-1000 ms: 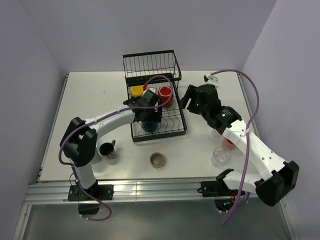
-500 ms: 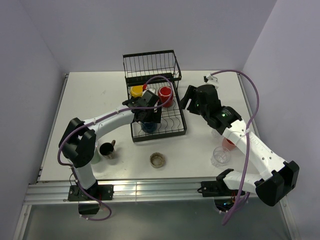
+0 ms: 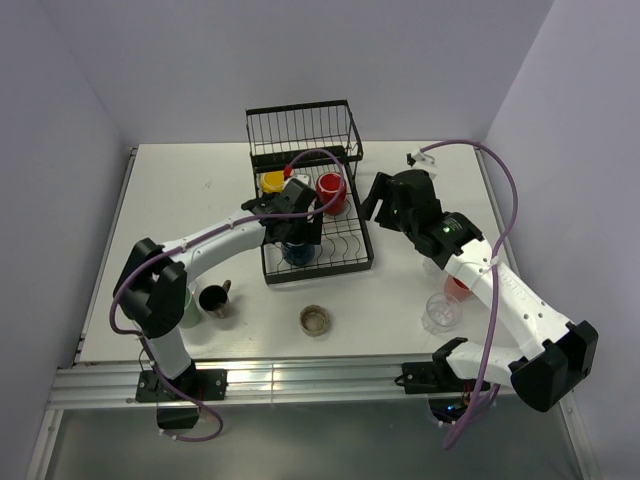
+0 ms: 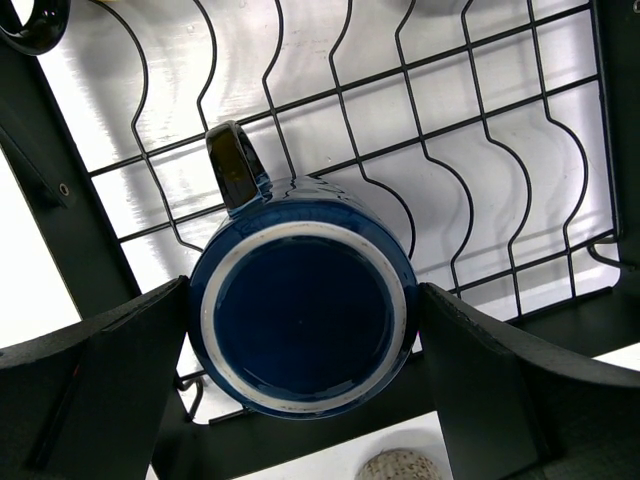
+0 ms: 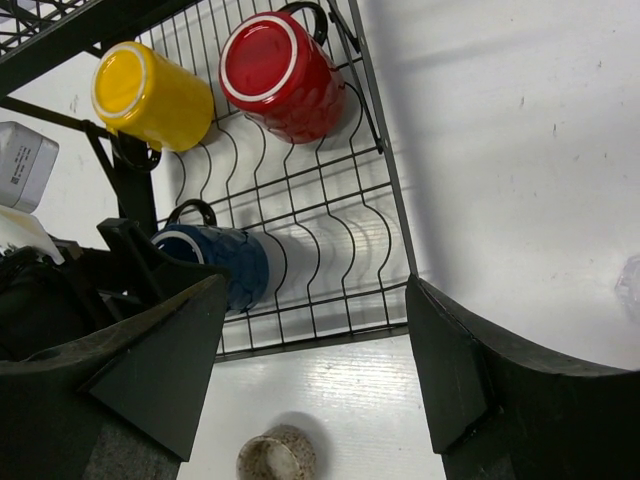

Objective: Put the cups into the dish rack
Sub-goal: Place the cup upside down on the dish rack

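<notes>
The black wire dish rack (image 3: 352, 262) stands mid-table, a yellow mug (image 3: 273, 182) and a red mug (image 3: 331, 190) lying in it. A navy mug (image 4: 305, 320) sits base-up on the rack wires, with my left gripper (image 4: 305, 290) open around it, one finger on each side. My right gripper (image 3: 385, 200) hovers open just right of the rack, nothing between its fingers (image 5: 150, 370). On the table are a black mug (image 3: 213, 299), a green tumbler (image 3: 187, 308), a low brownish glass (image 3: 315, 320) and a clear glass (image 3: 441, 312).
A reddish cup (image 3: 458, 286) peeks out from under my right forearm. A small clear object (image 3: 415, 157) lies at the middle right. The rack's taller basket section (image 3: 300, 125) rises at the far end.
My left arm's elbow has swung slightly left, uncovering the green tumbler. The right gripper's jaws have widened a touch. The cups have not moved.
</notes>
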Action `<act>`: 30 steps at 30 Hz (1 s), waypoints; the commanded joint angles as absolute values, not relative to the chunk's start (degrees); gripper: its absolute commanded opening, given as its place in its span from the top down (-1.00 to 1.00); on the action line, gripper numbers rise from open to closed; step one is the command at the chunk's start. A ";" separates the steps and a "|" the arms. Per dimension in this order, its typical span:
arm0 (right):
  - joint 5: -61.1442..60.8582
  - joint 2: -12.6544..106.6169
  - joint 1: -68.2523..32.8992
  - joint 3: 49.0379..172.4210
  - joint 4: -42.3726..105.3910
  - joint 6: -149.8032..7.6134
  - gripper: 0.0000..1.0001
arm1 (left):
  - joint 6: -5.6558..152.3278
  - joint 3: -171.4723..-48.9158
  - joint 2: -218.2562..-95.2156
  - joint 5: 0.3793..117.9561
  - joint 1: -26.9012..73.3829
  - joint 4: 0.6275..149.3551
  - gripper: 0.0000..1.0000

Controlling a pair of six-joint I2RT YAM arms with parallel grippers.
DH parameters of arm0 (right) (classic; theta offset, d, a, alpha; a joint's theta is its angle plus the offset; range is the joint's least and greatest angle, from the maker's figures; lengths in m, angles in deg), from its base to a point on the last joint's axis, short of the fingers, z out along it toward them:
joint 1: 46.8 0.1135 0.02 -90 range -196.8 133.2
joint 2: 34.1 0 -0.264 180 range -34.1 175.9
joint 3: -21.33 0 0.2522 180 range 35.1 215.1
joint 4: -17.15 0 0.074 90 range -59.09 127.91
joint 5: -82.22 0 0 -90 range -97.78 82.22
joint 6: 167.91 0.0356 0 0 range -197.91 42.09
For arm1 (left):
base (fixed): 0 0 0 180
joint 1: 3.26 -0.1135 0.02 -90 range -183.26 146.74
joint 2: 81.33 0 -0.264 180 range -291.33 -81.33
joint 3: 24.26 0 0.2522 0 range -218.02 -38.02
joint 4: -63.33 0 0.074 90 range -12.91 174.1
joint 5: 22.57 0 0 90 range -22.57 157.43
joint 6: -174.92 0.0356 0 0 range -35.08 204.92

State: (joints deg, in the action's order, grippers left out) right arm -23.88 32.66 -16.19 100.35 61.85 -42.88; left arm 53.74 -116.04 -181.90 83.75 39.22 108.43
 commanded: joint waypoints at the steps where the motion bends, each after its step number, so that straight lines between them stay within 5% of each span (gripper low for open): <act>1: -25.62 32.52 -15.78 102.77 61.76 -43.37 -0.59 | 53.54 -116.77 -178.80 83.86 39.72 108.29 -0.98; 22: -23.26 31.73 -15.60 102.25 61.41 -42.67 -0.58 | 53.98 -120.73 -170.90 86.85 39.72 111.98 -0.98; 30: -13.07 32.35 -14.29 96.29 54.05 -39.68 -0.10 | 52.75 -118.62 -160.70 87.29 39.54 113.13 -0.98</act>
State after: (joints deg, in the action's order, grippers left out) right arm -18.42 32.68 -15.14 99.41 59.47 -41.42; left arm 53.71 -118.01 -165.71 85.78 39.35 112.47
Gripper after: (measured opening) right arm 0.575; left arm 0.992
